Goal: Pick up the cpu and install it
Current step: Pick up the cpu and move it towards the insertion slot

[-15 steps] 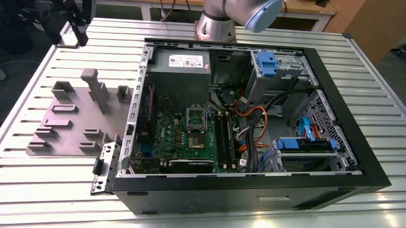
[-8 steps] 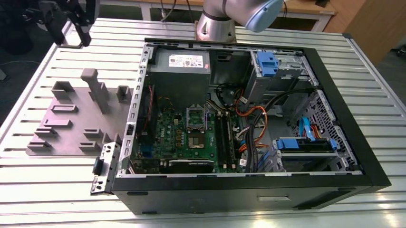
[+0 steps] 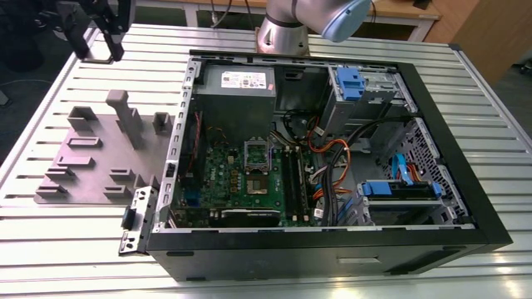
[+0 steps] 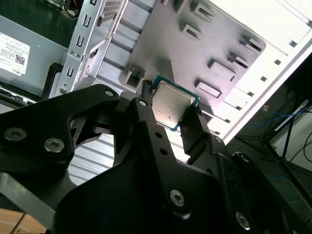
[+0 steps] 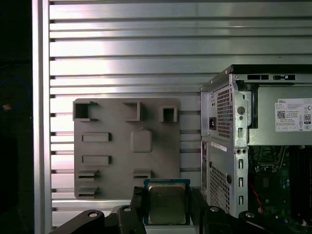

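**Cpu gripped and held in the air, not yet at the socket**

We judge the pick-up done and the carry to be the step in hand. The gripper (image 4: 174,111) is closed on the cpu (image 4: 171,105); its two fingers (image 4: 196,127) pinch opposite edges, and the silver top faces both wrist cameras. The chip hangs in the air and touches nothing else.

Below the gripper, well apart from it, the grey fixture plate (image 5: 126,146) lies on the slatted table (image 5: 122,63). Beside the gripper stands the open computer case (image 5: 219,141). The socket (image 3: 258,159) sits inside the case on the motherboard, well away from the gripper and beyond the case wall.

Installing calls, in our judgement, for crossing that metal rim with height to spare, then setting the chip down flat and square. The memory slots and the black card flank the socket closely; above the case the room looks open.
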Robot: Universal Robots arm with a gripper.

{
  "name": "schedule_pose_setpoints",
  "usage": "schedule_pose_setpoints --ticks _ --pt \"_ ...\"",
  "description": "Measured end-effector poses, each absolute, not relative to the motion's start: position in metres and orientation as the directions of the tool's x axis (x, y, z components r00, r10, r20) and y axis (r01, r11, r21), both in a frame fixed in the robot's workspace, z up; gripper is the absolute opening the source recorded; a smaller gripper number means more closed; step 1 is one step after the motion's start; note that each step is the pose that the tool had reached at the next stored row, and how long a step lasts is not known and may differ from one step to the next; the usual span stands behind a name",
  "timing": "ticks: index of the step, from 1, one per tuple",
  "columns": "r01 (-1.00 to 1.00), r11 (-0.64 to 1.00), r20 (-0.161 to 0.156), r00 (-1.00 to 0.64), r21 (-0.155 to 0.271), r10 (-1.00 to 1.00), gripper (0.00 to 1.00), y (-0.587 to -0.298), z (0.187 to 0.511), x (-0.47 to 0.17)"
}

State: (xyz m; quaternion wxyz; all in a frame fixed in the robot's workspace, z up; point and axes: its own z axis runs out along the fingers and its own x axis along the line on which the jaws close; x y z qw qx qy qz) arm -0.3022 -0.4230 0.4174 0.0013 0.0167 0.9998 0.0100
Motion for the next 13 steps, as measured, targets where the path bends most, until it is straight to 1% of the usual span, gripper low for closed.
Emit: schedule_pose_setpoints --ticks 13 --pt "0.033 0.999 -0.002 -0.999 0.020 0.033 0.47 -0.4230 0.4174 -0.2930"
